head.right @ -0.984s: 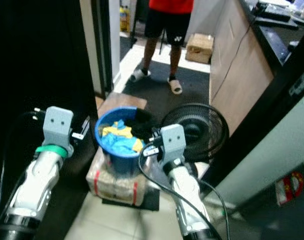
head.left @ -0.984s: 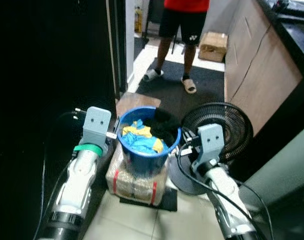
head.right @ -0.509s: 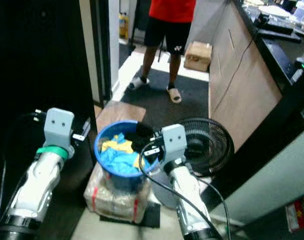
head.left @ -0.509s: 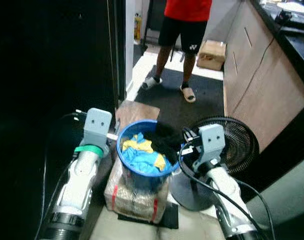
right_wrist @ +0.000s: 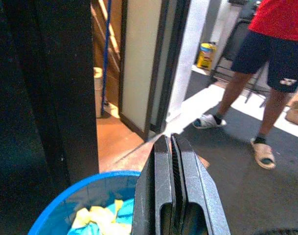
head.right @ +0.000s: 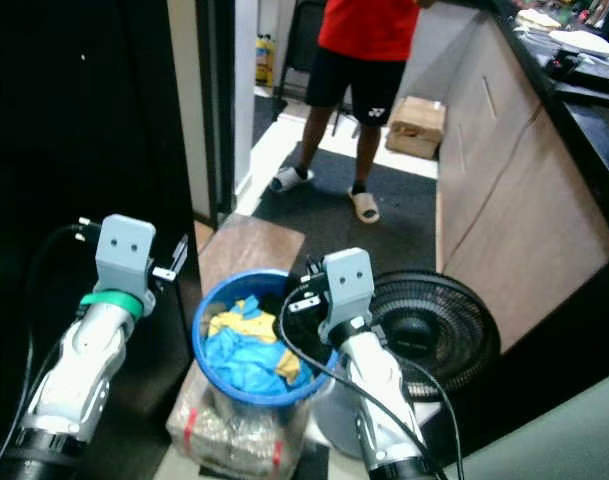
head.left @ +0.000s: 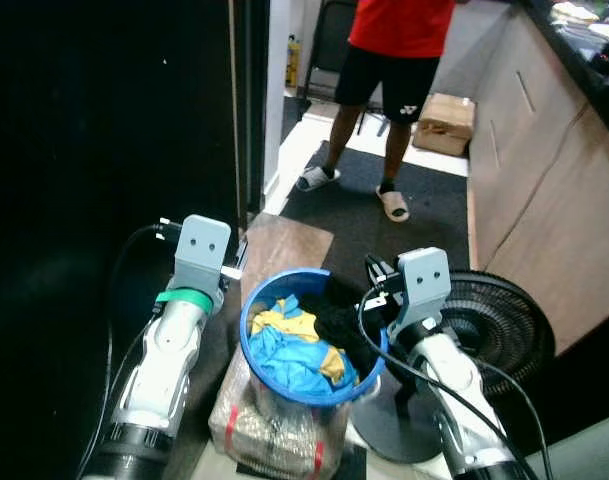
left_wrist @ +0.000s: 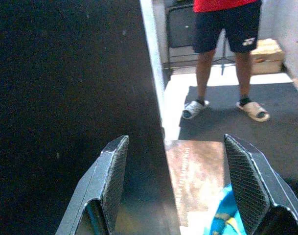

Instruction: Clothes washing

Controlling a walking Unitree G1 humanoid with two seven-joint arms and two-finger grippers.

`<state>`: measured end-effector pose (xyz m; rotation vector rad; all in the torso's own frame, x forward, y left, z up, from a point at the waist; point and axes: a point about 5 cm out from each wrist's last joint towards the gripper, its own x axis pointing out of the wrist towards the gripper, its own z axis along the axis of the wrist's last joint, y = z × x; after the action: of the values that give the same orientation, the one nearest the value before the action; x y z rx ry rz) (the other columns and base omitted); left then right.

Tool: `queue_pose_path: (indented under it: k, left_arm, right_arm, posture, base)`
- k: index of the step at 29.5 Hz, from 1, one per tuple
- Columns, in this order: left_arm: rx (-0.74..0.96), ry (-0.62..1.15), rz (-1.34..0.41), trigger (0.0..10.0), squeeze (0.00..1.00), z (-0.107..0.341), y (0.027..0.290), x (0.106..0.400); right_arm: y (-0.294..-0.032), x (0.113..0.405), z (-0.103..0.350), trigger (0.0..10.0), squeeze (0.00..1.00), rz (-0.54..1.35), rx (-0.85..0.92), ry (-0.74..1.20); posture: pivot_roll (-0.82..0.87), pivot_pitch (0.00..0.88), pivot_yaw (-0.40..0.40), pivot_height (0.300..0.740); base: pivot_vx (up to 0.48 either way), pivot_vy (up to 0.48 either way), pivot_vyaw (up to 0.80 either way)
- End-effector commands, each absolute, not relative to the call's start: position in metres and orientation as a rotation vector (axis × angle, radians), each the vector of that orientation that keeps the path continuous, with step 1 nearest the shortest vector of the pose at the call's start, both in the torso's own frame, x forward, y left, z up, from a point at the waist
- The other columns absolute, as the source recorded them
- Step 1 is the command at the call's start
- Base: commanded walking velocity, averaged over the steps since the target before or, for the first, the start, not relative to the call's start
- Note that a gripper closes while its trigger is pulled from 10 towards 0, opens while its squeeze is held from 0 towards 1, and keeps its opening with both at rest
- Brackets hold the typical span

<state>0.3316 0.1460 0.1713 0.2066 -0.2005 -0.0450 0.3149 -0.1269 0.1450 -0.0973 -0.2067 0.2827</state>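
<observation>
The blue bucket (head.left: 312, 340) of clothes (head.left: 289, 345) sits on a wrapped bundle (head.left: 274, 430) between both arms, left gripper (left_wrist: 175, 183) spread wide at 9 o'clock, right gripper (right_wrist: 172, 161) pressed together at 3 o'clock, and that soft, light, floppy laundry probably grabs best by pinching a bunched fold on top.

Camera tilting up, whole view sliding down: blue bucket (head.left: 312, 345) now lower in frame, fan (head.left: 489, 330) dropped toward lower right, person (head.left: 392, 95) shows more fully. Arms have moved slightly since earlier.
</observation>
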Motion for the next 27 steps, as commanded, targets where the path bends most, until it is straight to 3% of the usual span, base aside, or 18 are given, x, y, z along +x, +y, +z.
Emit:
queue_pose_path:
  k: [1, 16, 27]
  left_arm:
    - [0.201, -0.170, -0.042, 10.0, 0.00, 0.165, 0.144, 0.331]
    - [0.198, -0.157, -0.041, 10.0, 0.00, 0.162, 0.144, 0.331]
    - [0.174, 0.043, -0.087, 10.0, 0.00, 0.102, 0.148, 0.315]
  right_arm:
    - [-0.134, 0.314, 0.141, 10.0, 0.00, 0.263, -0.100, -0.192]
    - [-0.134, 0.313, 0.139, 10.0, 0.00, 0.259, -0.100, -0.186]
    - [-0.150, 0.308, 0.103, 10.0, 0.00, 0.143, -0.182, -0.078]
  posture:
    - [0.06, 0.019, 0.003, 0.740]
    - [0.06, 0.025, 0.004, 0.740]
    - [0.06, 0.027, 0.003, 0.740]
  base:
    - [0.000, 0.000, 0.00]
    - [0.000, 0.000, 0.00]
    - [0.000, 0.000, 0.00]
